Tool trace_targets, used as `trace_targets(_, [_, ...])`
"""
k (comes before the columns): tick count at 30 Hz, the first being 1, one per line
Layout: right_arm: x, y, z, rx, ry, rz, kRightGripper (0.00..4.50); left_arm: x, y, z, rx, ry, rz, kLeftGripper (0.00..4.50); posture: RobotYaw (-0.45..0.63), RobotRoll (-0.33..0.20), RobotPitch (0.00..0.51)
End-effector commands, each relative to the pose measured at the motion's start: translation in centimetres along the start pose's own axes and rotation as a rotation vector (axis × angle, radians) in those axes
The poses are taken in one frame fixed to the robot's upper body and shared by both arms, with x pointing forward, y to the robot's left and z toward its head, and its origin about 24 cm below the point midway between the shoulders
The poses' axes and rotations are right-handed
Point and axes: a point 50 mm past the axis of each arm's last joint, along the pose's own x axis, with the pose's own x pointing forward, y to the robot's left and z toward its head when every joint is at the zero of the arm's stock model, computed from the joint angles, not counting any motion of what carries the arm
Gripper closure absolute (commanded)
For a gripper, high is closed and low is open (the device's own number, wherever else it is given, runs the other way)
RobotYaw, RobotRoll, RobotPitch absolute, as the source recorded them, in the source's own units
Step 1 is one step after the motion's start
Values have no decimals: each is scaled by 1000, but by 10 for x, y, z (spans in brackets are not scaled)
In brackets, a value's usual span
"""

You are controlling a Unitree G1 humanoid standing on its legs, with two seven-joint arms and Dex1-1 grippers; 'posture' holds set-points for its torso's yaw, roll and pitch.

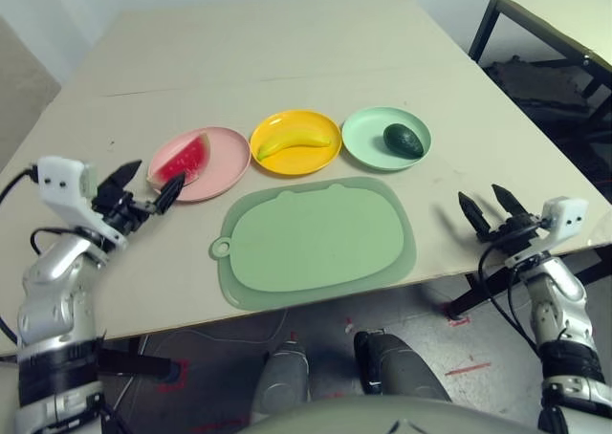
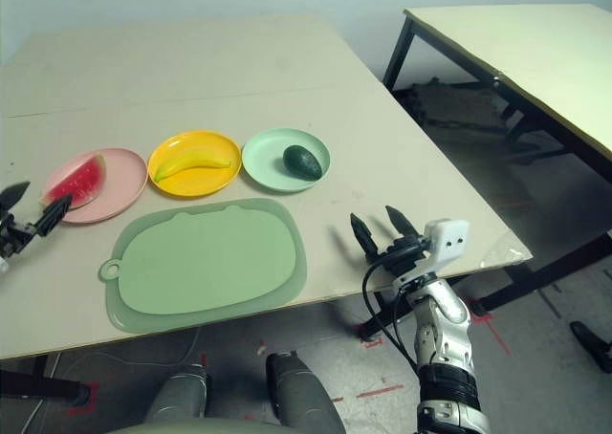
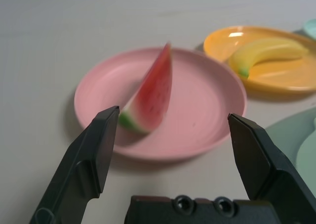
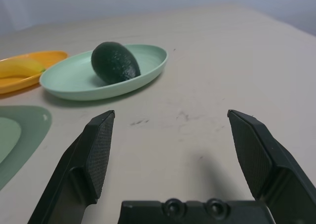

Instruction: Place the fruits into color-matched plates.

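Three plates stand in a row on the table. The red watermelon wedge [image 1: 184, 160] lies on the pink plate [image 1: 223, 169] at the left. On the yellow plate [image 1: 296, 159] in the middle rests the banana [image 1: 294, 141]. The dark avocado [image 1: 404, 140] sits on the mint plate [image 1: 368, 134] at the right. My left gripper [image 1: 148, 184] stands open just left of the pink plate, empty, pointing at the wedge [image 3: 150, 93]. Near the table's front right edge my right gripper [image 1: 490, 209] is open and empty, well short of the avocado [image 4: 115, 62].
A large green mat [image 1: 316, 238] with a small handle loop lies in front of the plates. A second table [image 2: 516, 42] stands at the right with dark clutter under it. The table's front edge runs close to both grippers.
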Motion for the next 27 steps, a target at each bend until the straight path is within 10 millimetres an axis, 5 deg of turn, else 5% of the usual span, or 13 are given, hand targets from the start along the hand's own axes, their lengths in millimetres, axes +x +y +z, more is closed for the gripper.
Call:
trace_targets(1, [-2, -8, 2, -38, -1, -27, 0, -7, 2, -14, -12, 13, 44, 21, 79, 0, 144])
trace_targets(13, [8, 1, 0, -82, 6, 47, 0, -17, 10, -28, -16, 25, 130, 21, 99, 0, 162])
trace_targets(27, [-7, 0, -4, -89, 16, 39, 0, -25, 9, -36, -14, 62, 152, 21, 120, 0, 177])
